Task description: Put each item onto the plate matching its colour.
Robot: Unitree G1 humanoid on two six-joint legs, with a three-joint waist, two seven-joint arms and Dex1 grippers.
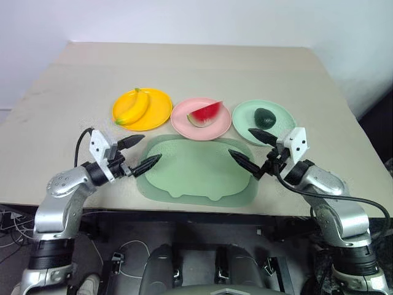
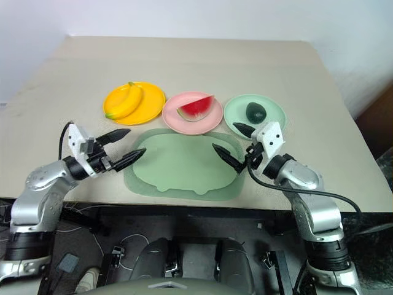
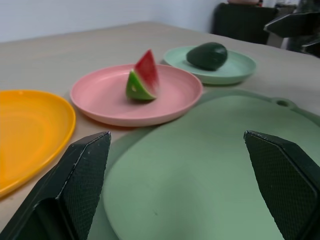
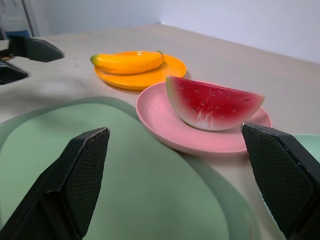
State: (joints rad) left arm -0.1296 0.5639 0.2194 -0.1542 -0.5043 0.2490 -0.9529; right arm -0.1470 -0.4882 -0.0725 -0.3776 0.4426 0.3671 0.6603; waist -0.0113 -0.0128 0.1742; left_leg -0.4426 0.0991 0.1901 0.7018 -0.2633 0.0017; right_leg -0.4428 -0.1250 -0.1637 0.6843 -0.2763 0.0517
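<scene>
All three sorted, nothing left for you.
Head view: yellow toy banana (image 1: pixel 134 106) on yellow-orange round plastic plate (image 1: pixel 161 114); both tools, left tool (image 1: pixel 139 153) and right tool (image 1: pixel 253 149), wide, empty. Left wrist: red watermelon wedge (image 3: pixel 142 77) on pink plate (image 3: pixel 105 97). Right wrist: dark green avocado's pale mint plate (image 4: pixel 306 142) at edge.

You will find nothing to read here: no text, label, brand, number or sign stands on any surface in these views. The round yellow-orange plastic plate (image 1: pixel 156 110), the round pink plastic plate (image 1: pixel 184 123) and the round pale mint green plastic plate (image 1: pixel 242 117) are all plain, and so is the beige tabletop (image 1: pixel 196 67).
</scene>
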